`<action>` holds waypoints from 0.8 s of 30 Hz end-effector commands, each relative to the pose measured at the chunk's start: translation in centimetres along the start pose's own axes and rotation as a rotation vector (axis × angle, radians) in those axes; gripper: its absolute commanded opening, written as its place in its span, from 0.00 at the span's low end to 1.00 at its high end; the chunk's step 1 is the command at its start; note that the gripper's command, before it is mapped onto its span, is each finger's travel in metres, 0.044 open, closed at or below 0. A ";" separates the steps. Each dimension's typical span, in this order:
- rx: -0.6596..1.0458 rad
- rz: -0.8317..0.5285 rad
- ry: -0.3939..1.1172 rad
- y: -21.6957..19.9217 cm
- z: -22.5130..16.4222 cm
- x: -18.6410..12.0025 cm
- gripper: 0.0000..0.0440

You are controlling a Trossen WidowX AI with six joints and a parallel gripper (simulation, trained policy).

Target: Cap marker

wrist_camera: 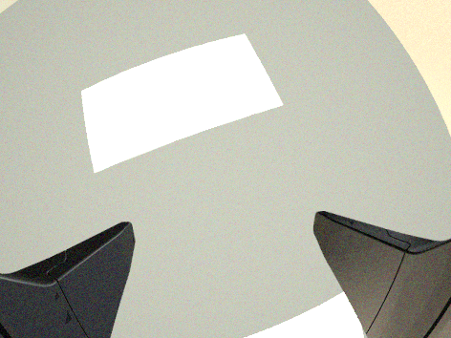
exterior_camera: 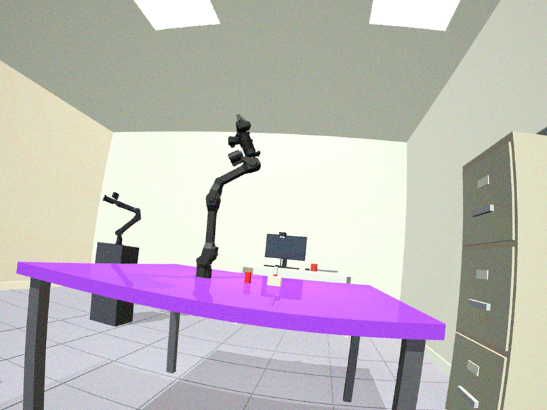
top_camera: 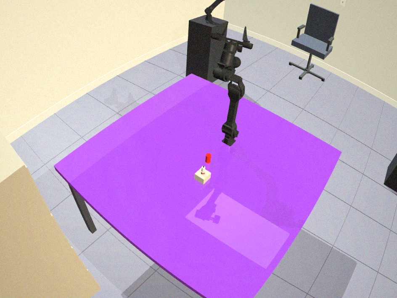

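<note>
The holder block (top_camera: 201, 179) (exterior_camera: 274, 281), cream coloured, sits on the purple table (top_camera: 144, 192) (exterior_camera: 256, 306). The marker (top_camera: 203, 170) (exterior_camera: 275, 271) stands upright in it, white with a red band low down and a dark bare tip. The red cap (top_camera: 208, 158) (exterior_camera: 247, 277) stands upright on the table beside the block, apart from it, on the side toward the arm's base. My gripper (top_camera: 236, 27) (exterior_camera: 238, 116) (wrist_camera: 226, 229) is open and empty, raised high above the table with its fingers pointing up. The wrist view shows only ceiling and wall behind the fingers.
The arm's base (top_camera: 228, 141) (exterior_camera: 203, 271) stands on the table near the cap. Beyond the table are a dark pedestal (top_camera: 198, 48) (exterior_camera: 108, 253) with another arm, a chair (top_camera: 312, 44), a white desk with a monitor (exterior_camera: 285, 246), and a filing cabinet (exterior_camera: 486, 195).
</note>
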State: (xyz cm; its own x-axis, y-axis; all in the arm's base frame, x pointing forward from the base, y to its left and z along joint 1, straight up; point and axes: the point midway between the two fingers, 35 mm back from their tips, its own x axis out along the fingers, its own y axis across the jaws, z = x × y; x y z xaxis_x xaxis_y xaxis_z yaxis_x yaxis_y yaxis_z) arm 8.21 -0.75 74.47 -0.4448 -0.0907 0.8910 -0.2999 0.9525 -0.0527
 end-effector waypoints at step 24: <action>0.084 -0.109 0.289 0.0 -3.4 2.0 0.62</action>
State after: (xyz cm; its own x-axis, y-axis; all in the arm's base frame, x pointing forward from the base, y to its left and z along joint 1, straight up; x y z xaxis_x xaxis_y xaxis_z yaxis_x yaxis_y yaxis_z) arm 10.68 0.05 77.50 -0.1694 -0.0906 0.9814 -0.3912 0.9201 0.0175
